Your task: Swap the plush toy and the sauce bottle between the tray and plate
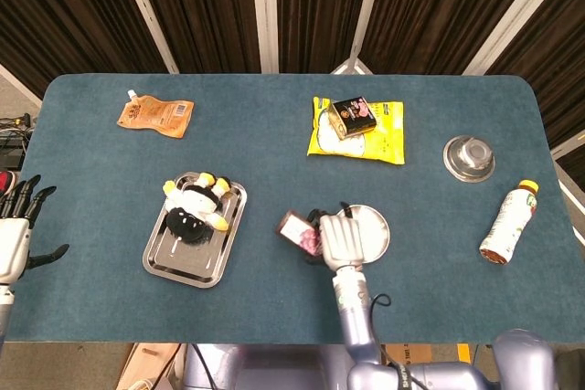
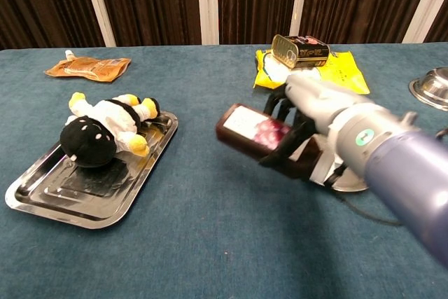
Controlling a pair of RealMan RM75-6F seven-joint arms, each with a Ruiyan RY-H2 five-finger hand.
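tray (image 1: 224, 257): bright metal, polished, mirror-like
plush toy (image 2: 105, 128): soft cloth pile, matt
sauce bottle (image 2: 253, 131): dark glossy plastic (paper-looking label)
right hand (image 2: 318, 106): smooth pale plastic shell, faint sheen
plate (image 1: 375, 222): brushed metal, dull shine
table (image 1: 274, 152): teal cloth, felt-like, matt
pouch (image 1: 156, 115), at ten o'clock: orange glossy film
bowl (image 1: 469, 158), at two o'clock: shiny metal

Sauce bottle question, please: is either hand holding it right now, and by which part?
Yes. The right hand grips the sauce bottle around its near half, label end sticking out, lifted off the table. The left hand holds nothing.
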